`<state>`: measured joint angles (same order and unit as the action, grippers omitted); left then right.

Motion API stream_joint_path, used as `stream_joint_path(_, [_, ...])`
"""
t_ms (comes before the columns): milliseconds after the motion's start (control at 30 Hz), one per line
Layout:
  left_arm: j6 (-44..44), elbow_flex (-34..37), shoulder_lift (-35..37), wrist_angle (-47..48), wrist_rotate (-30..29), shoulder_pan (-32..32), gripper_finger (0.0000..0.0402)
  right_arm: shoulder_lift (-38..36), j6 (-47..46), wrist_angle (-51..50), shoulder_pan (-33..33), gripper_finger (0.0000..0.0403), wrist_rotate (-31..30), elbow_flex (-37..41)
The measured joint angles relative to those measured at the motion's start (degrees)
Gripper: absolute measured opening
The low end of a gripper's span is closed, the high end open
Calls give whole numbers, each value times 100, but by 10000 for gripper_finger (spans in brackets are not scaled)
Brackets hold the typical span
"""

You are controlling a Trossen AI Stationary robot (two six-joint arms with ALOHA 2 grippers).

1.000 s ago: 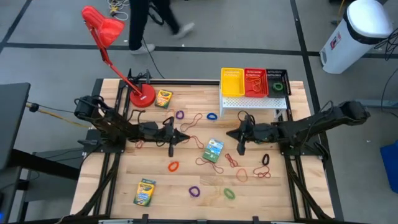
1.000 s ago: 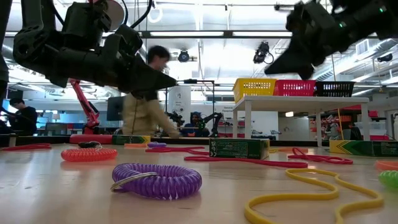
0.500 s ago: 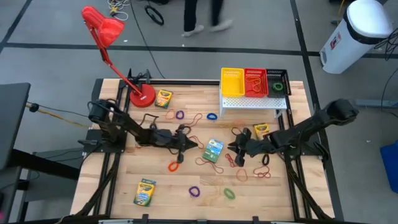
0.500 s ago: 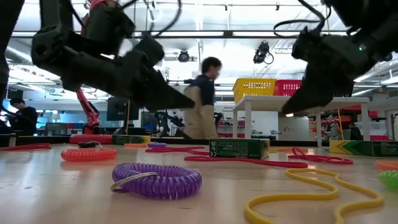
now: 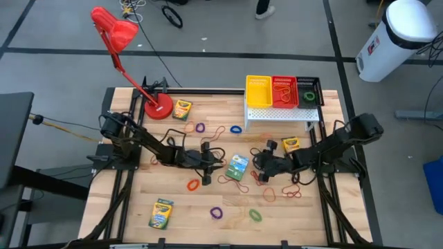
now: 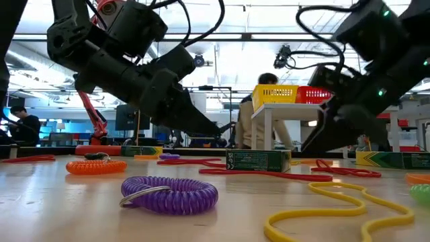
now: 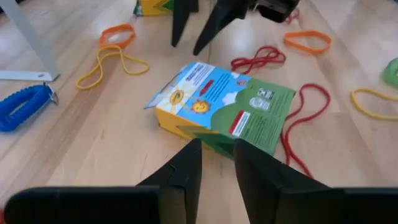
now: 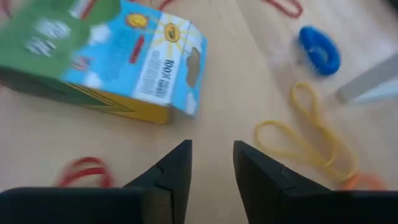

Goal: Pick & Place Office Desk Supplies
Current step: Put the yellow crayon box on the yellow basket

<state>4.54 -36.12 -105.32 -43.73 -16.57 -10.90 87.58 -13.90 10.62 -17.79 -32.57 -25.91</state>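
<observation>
Both arms crowd one crayon box [image 5: 237, 167] lying flat mid-table. The left gripper [image 7: 216, 163] sits low just short of it, fingers slightly spread; the right gripper [image 8: 211, 160] faces the box's other side, fingers likewise parted, holding nothing. If both close in together, they may collide or shove the box aside, snagging the red rubber band [image 7: 306, 121] beside it.
</observation>
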Motion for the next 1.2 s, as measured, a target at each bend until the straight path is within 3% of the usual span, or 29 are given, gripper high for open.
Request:
stream_joint_path(167, [8, -2, 0, 62, 1, 4, 104, 391, 1453, 494, 3, 135, -278, 0])
stream_joint_path(333, [-1, -4, 0, 70, 1, -2, 104, 739, 2139, 1210, 4, 135, -120, -2])
stream_joint_path(567, [-1, -4, 0, 70, 4, -2, 104, 975, 2340, 1640, 67, 130, -122, -7])
stream_joint_path(1000, [-3, -4, 2, 70, 6, -2, 104, 994, 2598, 1975, 145, 9, -139, 0])
stream_joint_path(1200, [17, -4, 4, 70, 6, -3, 104, 954, 2576, 1974, 16, 7, -344, 2])
